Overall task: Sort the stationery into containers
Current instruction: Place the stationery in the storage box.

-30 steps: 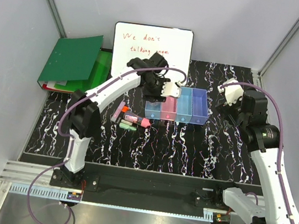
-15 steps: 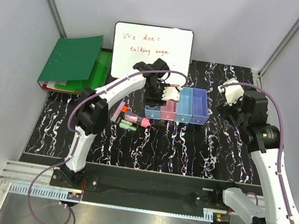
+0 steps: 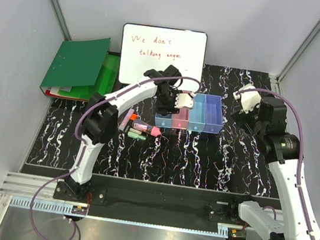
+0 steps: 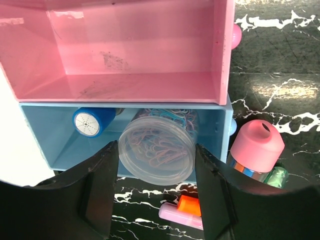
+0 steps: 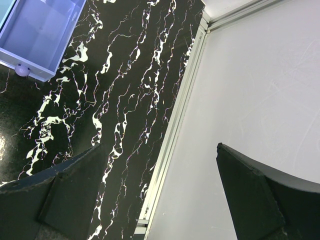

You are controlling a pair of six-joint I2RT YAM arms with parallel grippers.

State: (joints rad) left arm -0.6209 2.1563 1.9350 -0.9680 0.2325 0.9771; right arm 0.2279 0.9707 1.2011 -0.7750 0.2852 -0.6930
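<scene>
While the left tool (image 4: 156,150) clamps the clear tub (image 4: 157,162) with its base inside the blue bin, release may leave it there.

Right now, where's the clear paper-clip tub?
Left wrist view: clear paper-clip tub is in the light blue bin, gripped by the left tool, beside the blue-capped bottle.

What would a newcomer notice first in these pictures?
First the whiteboard with red writing, standing at the back of the table beside a green folder. Then the left hand, gripping a clear round box of paper clips in the end light blue bin, where a blue-capped bottle already lies.
</scene>
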